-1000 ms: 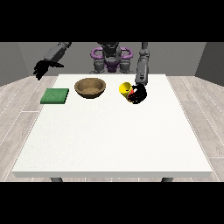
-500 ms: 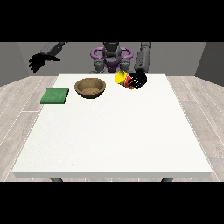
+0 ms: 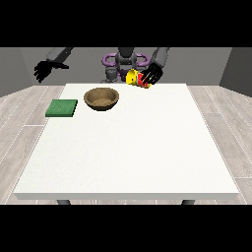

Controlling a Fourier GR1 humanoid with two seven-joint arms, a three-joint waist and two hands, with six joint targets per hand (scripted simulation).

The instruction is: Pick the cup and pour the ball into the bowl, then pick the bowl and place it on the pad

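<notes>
White table (image 3: 128, 147) carried wooden bowl (image 3: 101, 98), green pad (image 3: 62, 108) at its nine o'clock. Hand at the view's right (image 3: 151, 74), fingers curled round the tilted yellow cup (image 3: 134, 78), hung at the bowl's two o'clock. Idle hand at the view's left (image 3: 43, 70) hung fingers spread. Risk: tipping short of the rim would spill the ball, unseen, onto the table.

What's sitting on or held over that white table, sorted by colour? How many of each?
Brown: 1, the bowl
Green: 1, the pad
Yellow: 1, the cup, tipped sideways in the hand at the view's right, above the table
Total: 3
</notes>
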